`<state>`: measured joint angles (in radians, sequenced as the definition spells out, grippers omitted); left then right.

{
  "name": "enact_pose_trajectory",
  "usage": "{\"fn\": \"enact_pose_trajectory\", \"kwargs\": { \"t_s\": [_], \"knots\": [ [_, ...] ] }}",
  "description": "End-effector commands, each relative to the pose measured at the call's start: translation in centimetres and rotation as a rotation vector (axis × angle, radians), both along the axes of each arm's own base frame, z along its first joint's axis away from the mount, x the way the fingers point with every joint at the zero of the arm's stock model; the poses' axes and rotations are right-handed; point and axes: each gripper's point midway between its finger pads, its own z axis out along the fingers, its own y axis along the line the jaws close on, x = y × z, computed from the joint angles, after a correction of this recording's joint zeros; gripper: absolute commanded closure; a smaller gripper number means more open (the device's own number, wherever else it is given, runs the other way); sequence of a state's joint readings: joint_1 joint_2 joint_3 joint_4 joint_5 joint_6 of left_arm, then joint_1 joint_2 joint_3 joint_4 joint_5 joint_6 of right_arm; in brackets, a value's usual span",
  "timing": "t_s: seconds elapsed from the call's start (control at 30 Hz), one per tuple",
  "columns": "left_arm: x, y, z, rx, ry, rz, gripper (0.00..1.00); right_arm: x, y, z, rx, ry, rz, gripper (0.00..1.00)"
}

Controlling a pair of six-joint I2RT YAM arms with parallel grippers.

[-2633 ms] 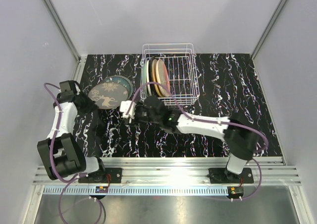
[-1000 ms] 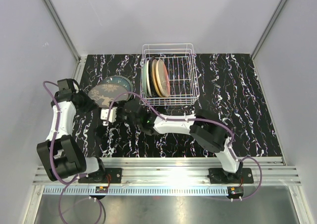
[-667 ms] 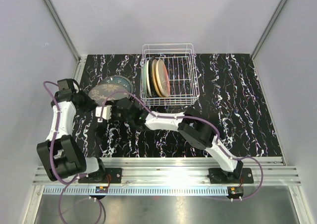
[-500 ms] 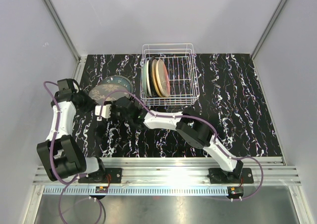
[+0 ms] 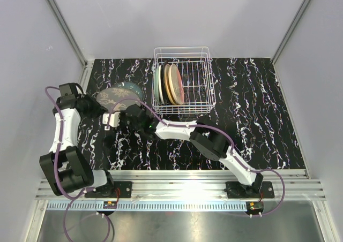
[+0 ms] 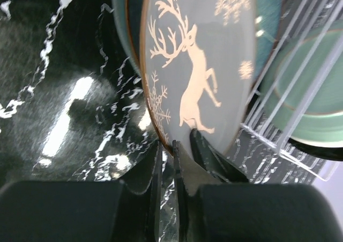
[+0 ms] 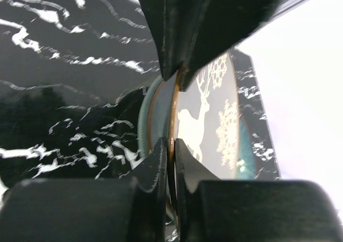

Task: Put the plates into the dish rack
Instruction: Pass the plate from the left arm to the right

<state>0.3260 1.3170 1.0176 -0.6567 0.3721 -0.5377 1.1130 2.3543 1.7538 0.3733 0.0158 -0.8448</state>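
Observation:
A grey plate with a cream deer motif and brown rim point(image 5: 113, 98) is tilted up above a teal plate point(image 5: 132, 87) at the left of the table. My left gripper point(image 5: 101, 106) is shut on its left rim; in the left wrist view the fingers point(image 6: 185, 151) pinch the rim below the deer plate point(image 6: 198, 65). My right gripper point(image 5: 120, 112) is shut on the near rim, its fingers point(image 7: 185, 161) clamping the deer plate point(image 7: 214, 119). The white wire dish rack point(image 5: 195, 84) holds several upright plates point(image 5: 169, 84) in its left part.
The teal plate point(image 7: 144, 119) lies flat right under the held one. Rack wires point(image 6: 300, 87) and a green plate point(image 6: 316, 113) stand close to the right of the held plate. The right arm point(image 5: 177, 129) stretches across the table's middle. Grey walls enclose the table.
My right arm has reached further left and its jaws have closed on the deer plate's near rim. The left gripper keeps its hold; the plate has tilted up slightly.

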Motion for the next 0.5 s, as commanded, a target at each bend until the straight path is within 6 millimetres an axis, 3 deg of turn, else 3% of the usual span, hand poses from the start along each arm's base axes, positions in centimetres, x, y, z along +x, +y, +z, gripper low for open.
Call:
{"fn": "enact_pose_trajectory", "kwargs": {
  "t_s": [0.0, 0.1, 0.23, 0.33, 0.47],
  "knots": [
    [2.2, -0.6, 4.9, -0.050, -0.158, -0.047, 0.83, -0.1, 0.3, 4.1, 0.087, -0.025, 0.001, 0.93],
    [2.6, -0.1, 5.7, -0.080, -0.179, -0.037, 0.80, -0.5, 0.3, 5.2, 0.105, -0.027, 0.003, 0.96],
    [3.2, 0.9, 7.3, -0.109, -0.215, -0.029, 0.56, -0.7, 0.1, 6.6, 0.138, -0.016, 0.008, 0.97],
    [3.3, 1.8, 8.7, -0.110, -0.259, -0.009, 0.48, -0.9, 0.2, 7.9, 0.167, -0.009, 0.010, 0.98],
    [3.1, 3.6, 9.7, -0.079, -0.295, 0.040, 0.28, -0.9, 0.4, 10.3, 0.226, 0.028, 0.002, 1.00]
  ]
}}
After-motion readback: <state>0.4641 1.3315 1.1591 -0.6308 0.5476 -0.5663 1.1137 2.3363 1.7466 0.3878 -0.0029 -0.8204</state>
